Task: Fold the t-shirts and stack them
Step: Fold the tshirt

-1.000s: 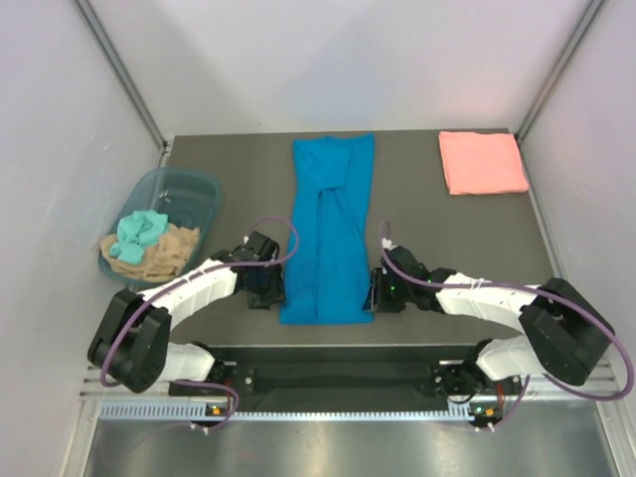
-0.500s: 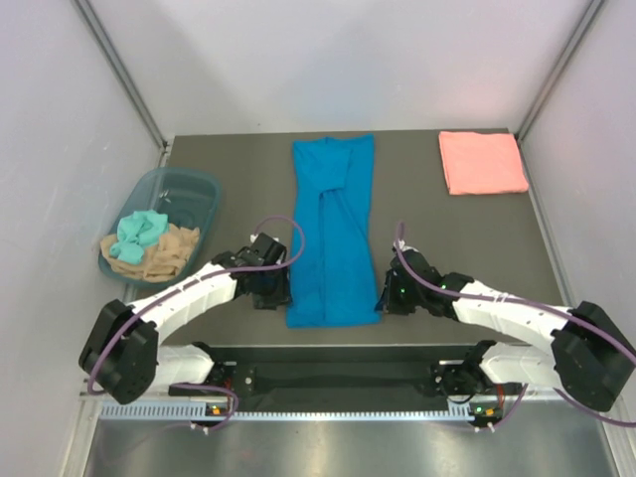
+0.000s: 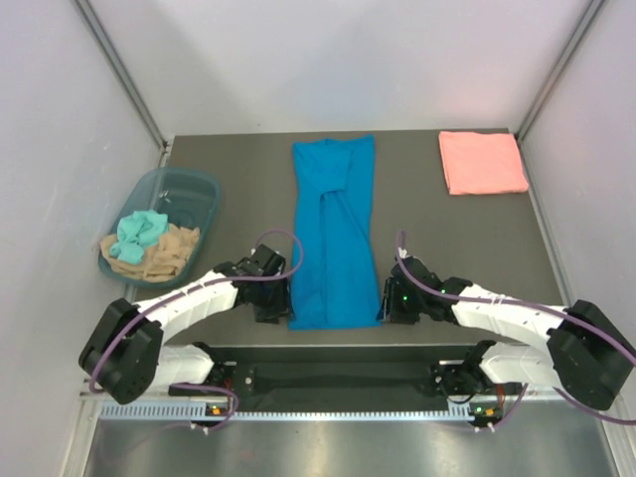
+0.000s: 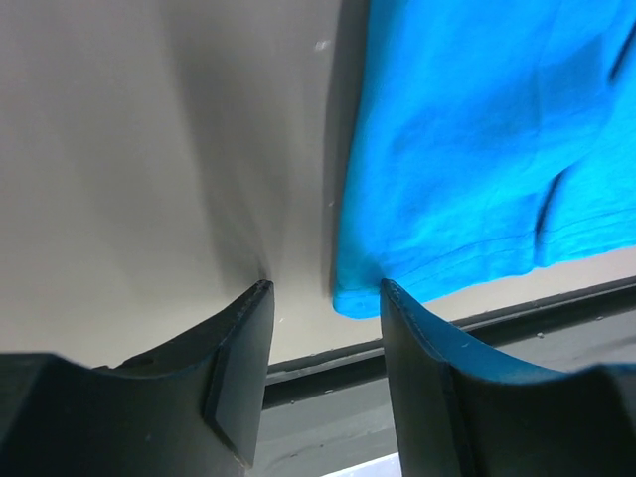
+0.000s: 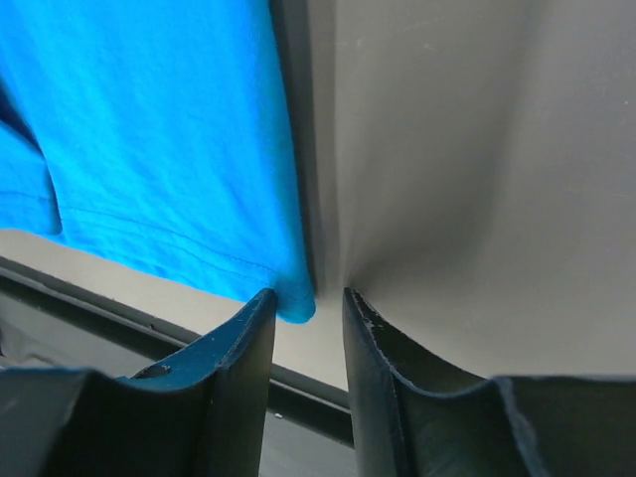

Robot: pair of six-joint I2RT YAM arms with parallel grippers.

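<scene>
The bright blue t-shirt (image 3: 333, 234) lies as a long narrow strip down the middle of the table, sides folded in. The salmon pink t-shirt (image 3: 482, 162) lies folded at the back right. My left gripper (image 3: 280, 310) is open at the strip's near left corner (image 4: 358, 298), which sits between its fingertips (image 4: 323, 293). My right gripper (image 3: 391, 306) is open at the near right corner (image 5: 296, 303), which sits between its fingertips (image 5: 308, 296). Neither pair of jaws has closed on the cloth.
A translucent blue-grey tub (image 3: 199, 189) at the left holds teal and tan cloths (image 3: 149, 243). The table's near edge and a dark rail (image 3: 338, 348) run just below both grippers. Grey walls close in both sides.
Both grippers moved toward the near edge along the blue strip's sides and now sit at its near corners. The shirt's near end has slid slightly closer.
</scene>
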